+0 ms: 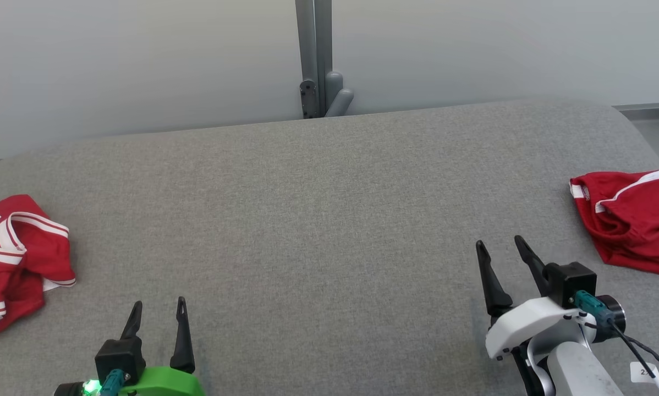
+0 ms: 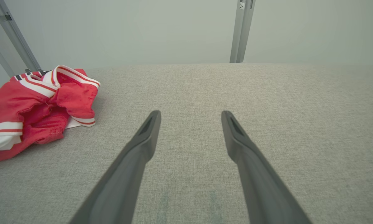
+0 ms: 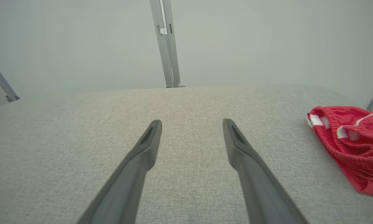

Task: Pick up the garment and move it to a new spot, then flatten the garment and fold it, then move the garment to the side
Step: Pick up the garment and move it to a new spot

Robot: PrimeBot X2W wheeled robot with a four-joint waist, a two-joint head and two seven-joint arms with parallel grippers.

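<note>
The red-and-white jersey point(image 1: 16, 258) lies crumpled far left of the post point(image 1: 314, 55), cut off by the head view's edge, its dark print unreadable. The red shorts point(image 1: 632, 220) lie bunched far right of the post and are also partly out of frame. Both rest on the grey surface point(image 1: 318, 220). The left gripper point(image 1: 159, 301) and right gripper point(image 1: 498, 241) sit nearer than the post on either side, fingers spread wide, holding and touching nothing.
</note>
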